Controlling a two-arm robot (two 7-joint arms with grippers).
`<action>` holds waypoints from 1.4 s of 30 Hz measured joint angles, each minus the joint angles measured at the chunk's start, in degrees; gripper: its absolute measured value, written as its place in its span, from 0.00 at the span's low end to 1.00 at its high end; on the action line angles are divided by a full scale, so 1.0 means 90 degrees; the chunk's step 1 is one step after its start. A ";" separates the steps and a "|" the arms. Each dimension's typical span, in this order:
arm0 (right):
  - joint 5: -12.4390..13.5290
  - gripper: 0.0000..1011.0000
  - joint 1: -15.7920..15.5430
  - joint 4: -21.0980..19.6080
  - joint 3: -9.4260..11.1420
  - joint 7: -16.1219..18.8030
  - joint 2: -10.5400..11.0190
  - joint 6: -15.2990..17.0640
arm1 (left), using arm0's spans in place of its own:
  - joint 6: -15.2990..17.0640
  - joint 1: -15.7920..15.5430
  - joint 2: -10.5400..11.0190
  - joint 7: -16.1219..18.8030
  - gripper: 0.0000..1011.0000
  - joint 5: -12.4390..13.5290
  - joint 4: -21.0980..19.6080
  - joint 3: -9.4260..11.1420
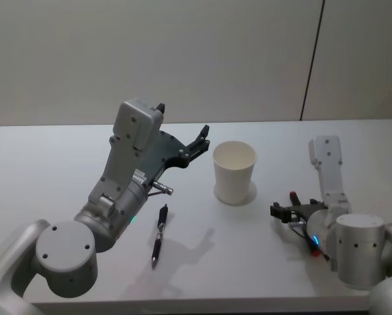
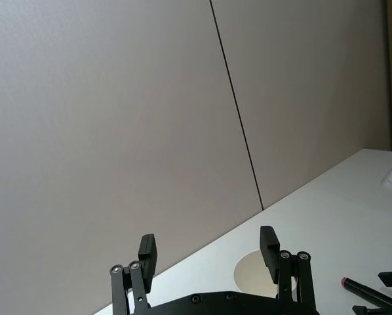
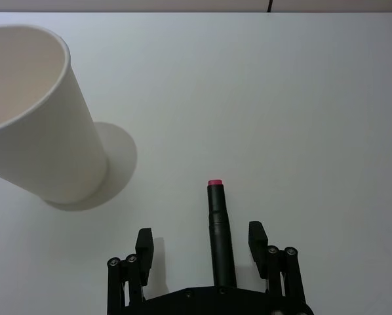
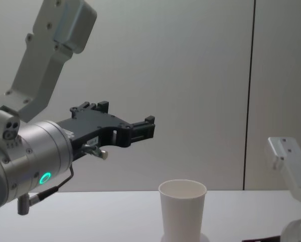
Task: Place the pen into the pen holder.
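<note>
Right gripper (image 3: 200,233), open, sits low on the worktop (image 1: 52,170) astride the pen (image 3: 219,226), right of the paper-cup pen holder (image 1: 235,174), left gripper (image 2: 208,248) open and raised near its rim; closing off-centre could roll the pen out of the grasp.

The left claw (image 2: 208,244) holds its two black fingers (image 2: 147,249) spread apart. Beyond them, the pen holder's (image 2: 250,277) open mouth shows on the white counter (image 2: 343,200), before a grey wall (image 2: 117,118).
</note>
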 joint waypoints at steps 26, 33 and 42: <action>-0.0171 0.18 0.0252 0.0623 0.0014 -0.0044 -0.0178 -0.0116 | 0.0000 0.0000 0.0000 -0.0001 0.99 0.0000 0.0000 0.0000; -0.0213 0.18 0.0259 0.0641 0.0026 -0.0051 -0.0190 -0.0164 | 0.0000 0.0000 0.0000 -0.0001 0.99 0.0000 0.0000 0.0000; -0.0327 0.18 0.0147 0.0373 0.0026 -0.0005 -0.0166 -0.0467 | 0.0000 0.0000 0.0000 -0.0001 0.99 0.0000 0.0000 0.0000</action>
